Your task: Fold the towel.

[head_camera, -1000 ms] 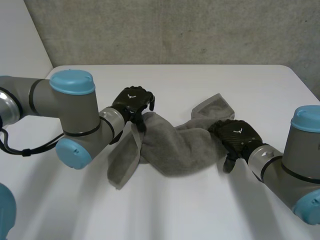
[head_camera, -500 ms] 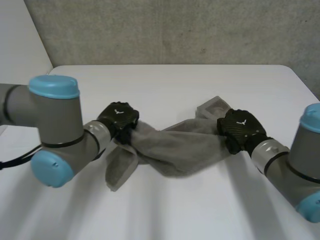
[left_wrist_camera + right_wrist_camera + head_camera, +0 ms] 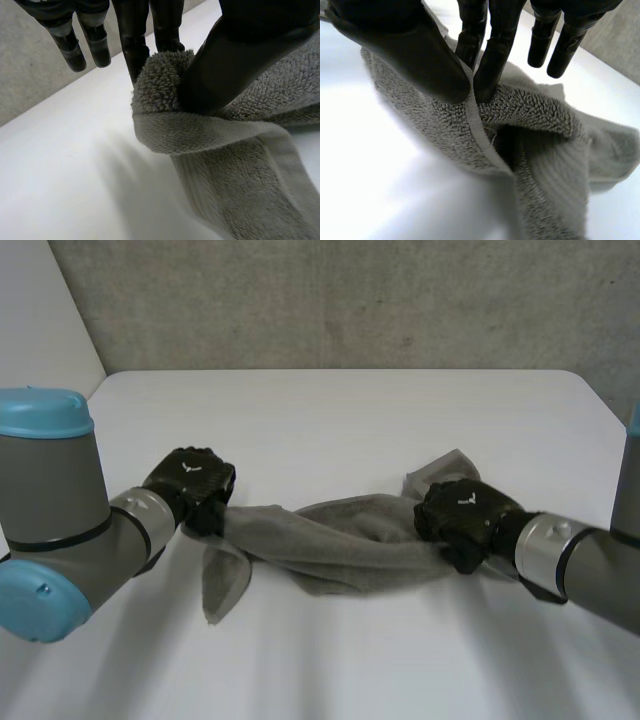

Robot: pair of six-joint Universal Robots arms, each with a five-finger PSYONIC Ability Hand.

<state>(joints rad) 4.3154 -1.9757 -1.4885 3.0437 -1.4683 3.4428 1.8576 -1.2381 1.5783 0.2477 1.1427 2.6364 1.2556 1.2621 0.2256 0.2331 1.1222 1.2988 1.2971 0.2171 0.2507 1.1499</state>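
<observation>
1. Reaching in from the left of the head view, the left arm [image 3: 60,510] ends in the left hand [image 3: 190,478], which sits low over the white bench [image 3: 330,410] at the left end of the towel [image 3: 340,540].
2. In the left wrist view, some of this hand's fingers [image 3: 134,42] and its thumb [image 3: 235,65] pinch a bunched fold of the grey terry cloth between them. The other fingers hang straight beside the fold and touch nothing.
3. Below that pinch a loose flap of the towel droops down to the bench and lies there, with a flat woven band running along it.
4. Between the two hands the towel stretches across the middle of the bench as a twisted, rope-like band. I cannot tell whether its middle rests on the bench or hangs just above it.
5. At the right end, a corner of the towel sticks out just behind the right hand [image 3: 460,515], on the far side.
6. In the right wrist view, the right hand's thumb and some of its fingers [image 3: 490,55] pinch the towel's hemmed edge. The remaining fingers are straight and clear of the cloth, and the towel lies rumpled on the bench under the palm.
7. Coming in from the right of the head view, the right arm [image 3: 575,560] lies low over the bench.
</observation>
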